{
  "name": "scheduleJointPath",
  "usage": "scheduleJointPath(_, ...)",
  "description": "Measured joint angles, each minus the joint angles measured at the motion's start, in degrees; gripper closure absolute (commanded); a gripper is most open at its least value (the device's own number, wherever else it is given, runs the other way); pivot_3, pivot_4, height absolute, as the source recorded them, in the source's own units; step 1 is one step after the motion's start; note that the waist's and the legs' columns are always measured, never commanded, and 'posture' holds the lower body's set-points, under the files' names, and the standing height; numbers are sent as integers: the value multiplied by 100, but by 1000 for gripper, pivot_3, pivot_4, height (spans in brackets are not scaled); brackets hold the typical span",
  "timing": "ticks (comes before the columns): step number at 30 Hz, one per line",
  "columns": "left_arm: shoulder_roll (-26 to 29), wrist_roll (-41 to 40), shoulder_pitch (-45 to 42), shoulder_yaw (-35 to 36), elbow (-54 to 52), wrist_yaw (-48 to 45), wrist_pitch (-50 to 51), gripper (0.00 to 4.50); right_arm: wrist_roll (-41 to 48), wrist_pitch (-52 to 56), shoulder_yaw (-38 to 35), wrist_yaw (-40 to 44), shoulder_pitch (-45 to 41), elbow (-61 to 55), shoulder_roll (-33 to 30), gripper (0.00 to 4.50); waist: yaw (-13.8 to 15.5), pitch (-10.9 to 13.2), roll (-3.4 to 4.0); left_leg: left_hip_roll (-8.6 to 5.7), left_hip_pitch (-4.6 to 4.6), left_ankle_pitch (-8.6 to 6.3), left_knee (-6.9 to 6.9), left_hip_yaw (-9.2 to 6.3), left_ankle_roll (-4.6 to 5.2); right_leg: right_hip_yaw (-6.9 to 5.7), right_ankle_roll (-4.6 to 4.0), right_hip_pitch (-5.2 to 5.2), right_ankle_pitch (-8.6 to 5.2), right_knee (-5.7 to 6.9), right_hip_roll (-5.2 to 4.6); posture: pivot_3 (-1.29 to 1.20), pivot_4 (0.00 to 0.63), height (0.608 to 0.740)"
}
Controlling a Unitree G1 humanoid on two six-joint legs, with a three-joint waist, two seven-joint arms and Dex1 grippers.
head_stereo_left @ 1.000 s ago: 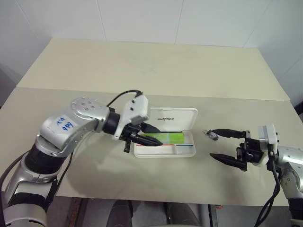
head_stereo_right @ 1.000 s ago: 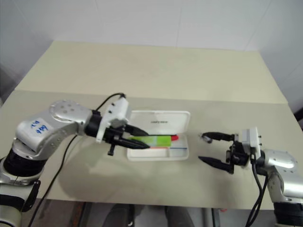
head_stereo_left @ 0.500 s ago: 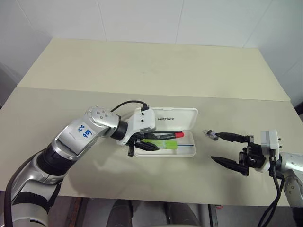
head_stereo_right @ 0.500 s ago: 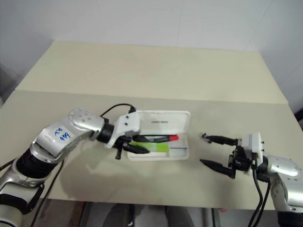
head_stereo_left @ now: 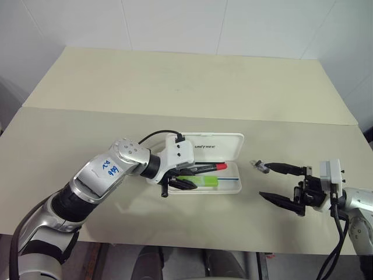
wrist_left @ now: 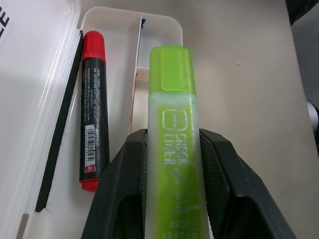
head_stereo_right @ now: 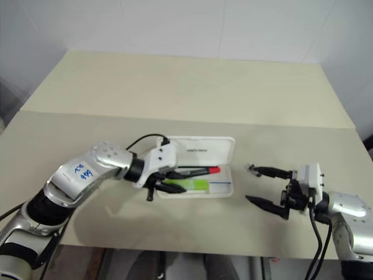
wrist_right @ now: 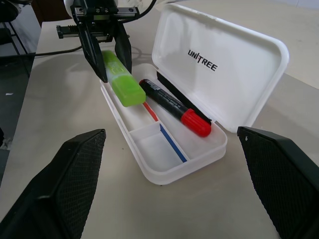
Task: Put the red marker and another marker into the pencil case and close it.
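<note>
One red marker [wrist_right: 175,108] lies inside the open pencil case [wrist_right: 172,164], along the hinge side beneath the raised lid printed "UNITREE". It rests just beside the left gripper's [wrist_left: 172,149] fingers, apart from them. One light-green highlighter [wrist_left: 174,144] is clamped between those two black fingers [wrist_left: 122,184]; its capped end projects past the fingertips and over the case's tray, beside the divider and the red and blue stripes. Whether the highlighter touches the tray floor cannot be told.

The right gripper [head_stereo_left: 278,184] hovers well apart from the case, fingers [head_stereo_left: 287,170] spread wide and grasping nothing. One small dark grey object [head_stereo_left: 260,166] lies at the tip of its upper finger; contact cannot be told.

Count: two markers, one case, two grippers. All rest on or above one beige table [head_stereo_left: 192,87], with a seam across it. White walls stand behind the table.
</note>
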Motion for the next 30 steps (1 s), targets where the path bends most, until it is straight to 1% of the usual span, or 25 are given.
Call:
scheduleJointPath(8,-17,131,18,-113,-8,3,-1,3422,-48,0,1,-29,0,0,6,0,-3,0,0,0,0,0,1,0,0,0,0,0,0,2,0,0,150,740)
scheduleJointPath(9,-23,131,18,-113,-7,2,-1,2668,-52,0,1,-33,0,0,6,0,-3,0,0,0,0,0,1,0,0,0,0,0,0,2,0,0,150,740)
scheduleJointPath(11,-51,131,18,-113,-6,1,-1,2111,-57,0,1,-38,0,0,7,0,-1,0,0,0,1,0,1,0,0,0,0,0,0,3,0,0,150,740)
scheduleJointPath(17,-150,130,18,-113,8,15,53,73,-69,-2,3,-76,-7,2,7,0,0,0,0,0,1,0,2,0,1,0,0,0,0,5,0,0,150,740)
scheduleJointPath(24,-237,96,29,-3,13,81,71,29,-286,-110,27,-243,-197,126,7,0,-2,0,0,-1,2,2,6,0,2,0,0,0,0,11,0,0,150,740)
scheduleJointPath(26,-348,-54,145,396,-28,48,-143,29,-465,-143,54,-439,-339,277,15,0,-13,0,0,-1,3,2,7,0,2,1,0,0,0,12,0,0,150,740)
scheduleJointPath(30,-394,-486,531,1126,-230,-147,-657,29,-1058,-215,221,-1024,-758,806,21,0,-26,-2,4,0,9,3,4,2,1,1,-2,-1,-1,18,-1,0,150,740)
